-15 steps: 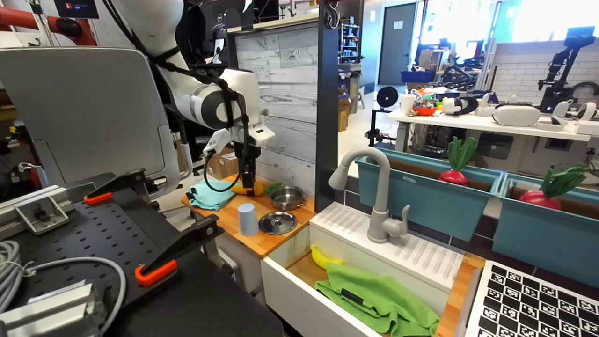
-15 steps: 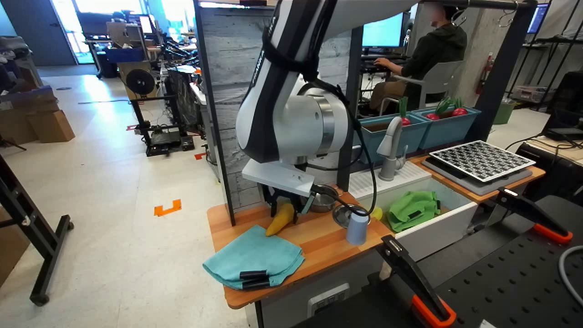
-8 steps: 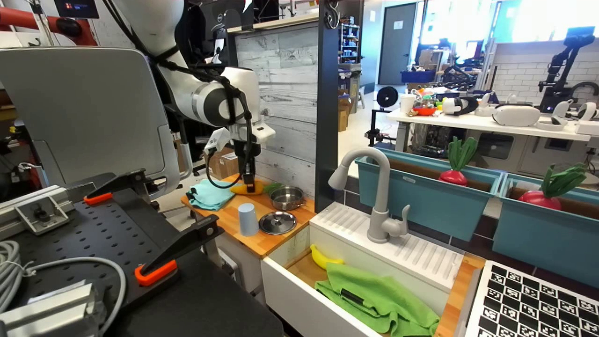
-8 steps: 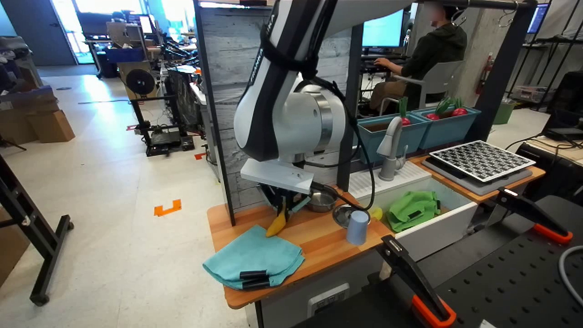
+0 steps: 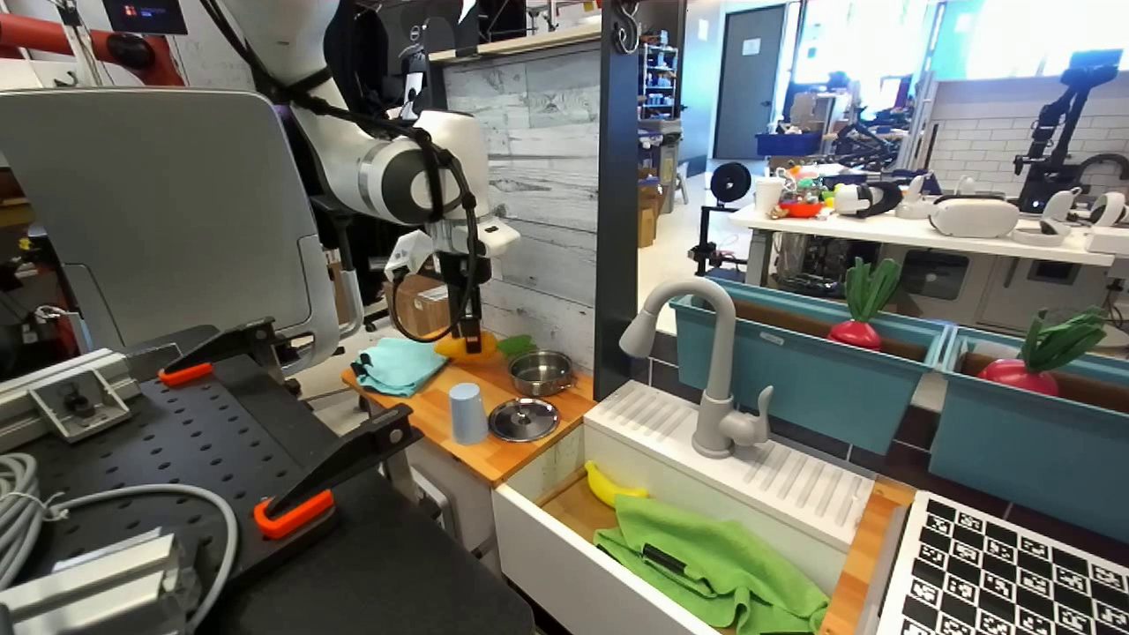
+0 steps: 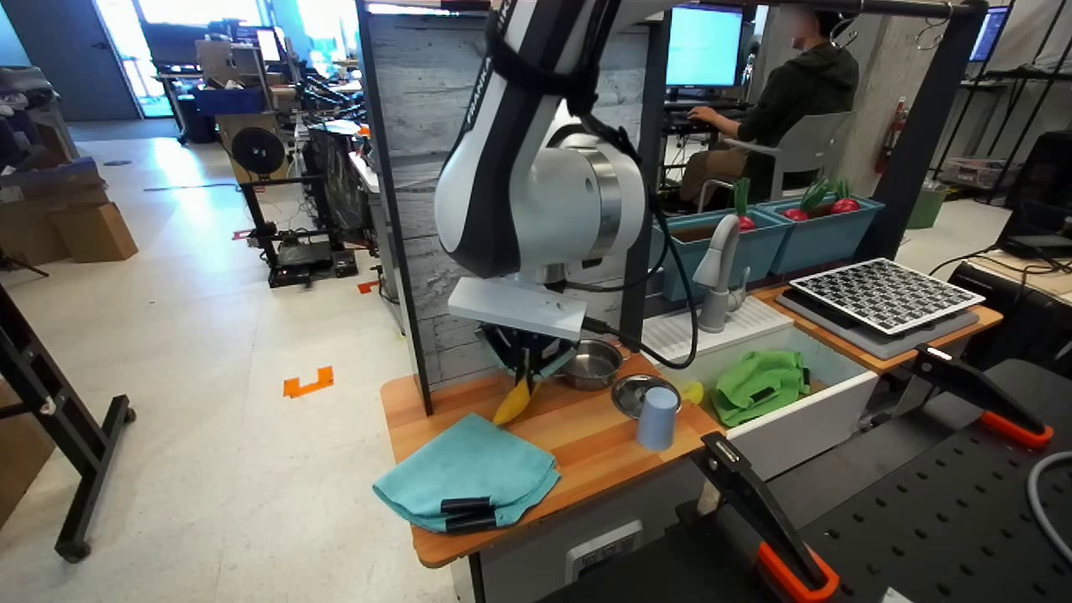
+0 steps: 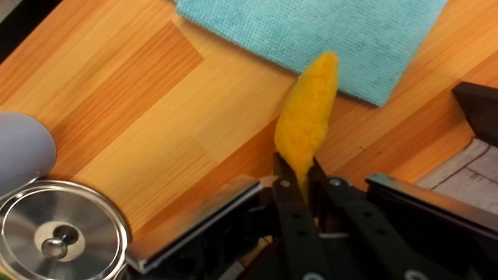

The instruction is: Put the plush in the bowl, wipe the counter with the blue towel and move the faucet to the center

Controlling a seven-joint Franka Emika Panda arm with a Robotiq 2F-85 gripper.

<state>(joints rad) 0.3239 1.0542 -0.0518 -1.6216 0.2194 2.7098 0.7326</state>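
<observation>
Gripper [image 7: 296, 160]: a second ago its jaws stood apart around the plush [image 7: 307, 112]; now you have them clenched on its yellow body.
Plush: in your grasp over the counter [image 6: 586, 427], a little higher than before; I cannot tell you whether it is wholly off the wood.
Green leaves [image 5: 514, 345]: raised too, showing more clearly beside the metal pot [image 5: 541, 373] in an exterior view.
Blue towel [image 6: 466, 473]: folded where it lay; in your wrist view the plush's tip overlaps its edge.
Metal pot: unmoved, just beside the lid [image 5: 524, 420], with the cup [image 5: 468, 413] near.
Faucet [image 5: 723, 370]: standing as it did, spout unturned.
</observation>
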